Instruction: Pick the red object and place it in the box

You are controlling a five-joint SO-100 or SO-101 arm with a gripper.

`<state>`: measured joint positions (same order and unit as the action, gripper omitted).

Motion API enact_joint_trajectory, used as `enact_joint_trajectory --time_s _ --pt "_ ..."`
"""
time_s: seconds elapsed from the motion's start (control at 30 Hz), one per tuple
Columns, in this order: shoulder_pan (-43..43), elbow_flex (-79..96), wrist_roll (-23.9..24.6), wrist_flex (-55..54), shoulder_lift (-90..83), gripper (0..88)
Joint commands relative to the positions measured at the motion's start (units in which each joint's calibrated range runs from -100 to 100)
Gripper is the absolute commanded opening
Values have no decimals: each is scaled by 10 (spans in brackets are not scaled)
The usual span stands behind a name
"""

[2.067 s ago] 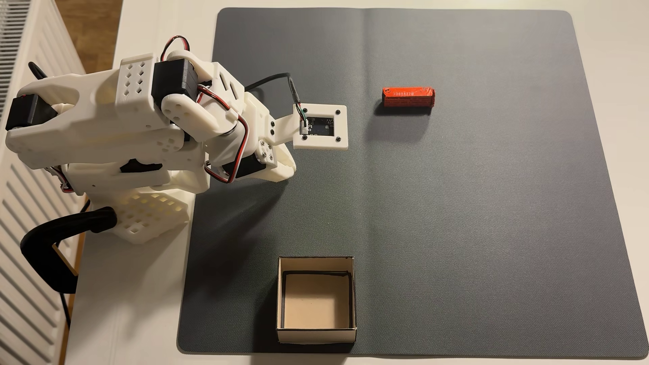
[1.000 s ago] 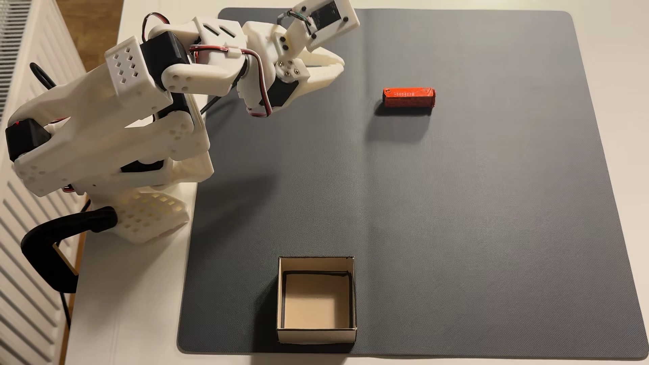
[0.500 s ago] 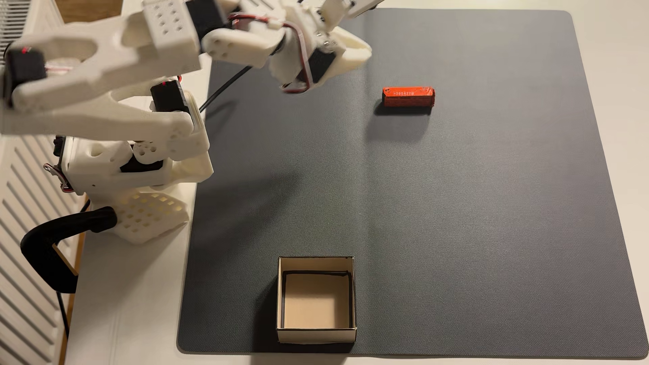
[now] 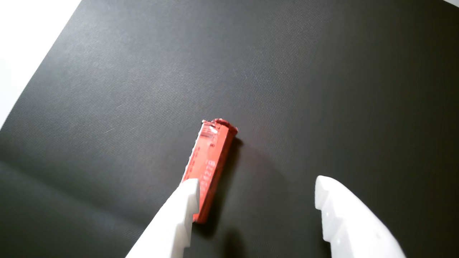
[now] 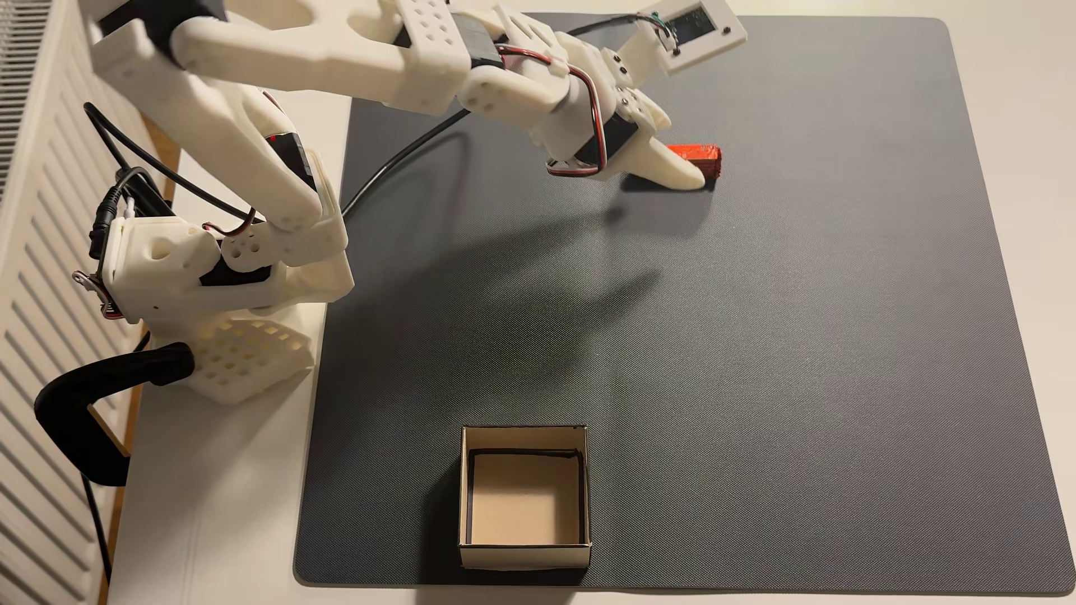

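The pincer, jaws spread wide, hangs low over the red object at the centre of the wrist view, one fingertip overlapping the packet's near end while the other stands well to the right. In the fixed view the pincer covers most of the red object at upper right of the grey mat; the box waits empty at bottom centre. Off-centre as it is, closing now would likely shove the packet aside.
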<state>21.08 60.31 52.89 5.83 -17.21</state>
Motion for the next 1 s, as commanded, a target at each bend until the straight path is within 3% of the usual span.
enact_joint_trajectory --time_s 0.0,0.4,0.97 --pt "12 -38 3 -49 45 257" --pt "41 -143 2 -47 158 257" --pt "39 -140 2 -54 220 257"
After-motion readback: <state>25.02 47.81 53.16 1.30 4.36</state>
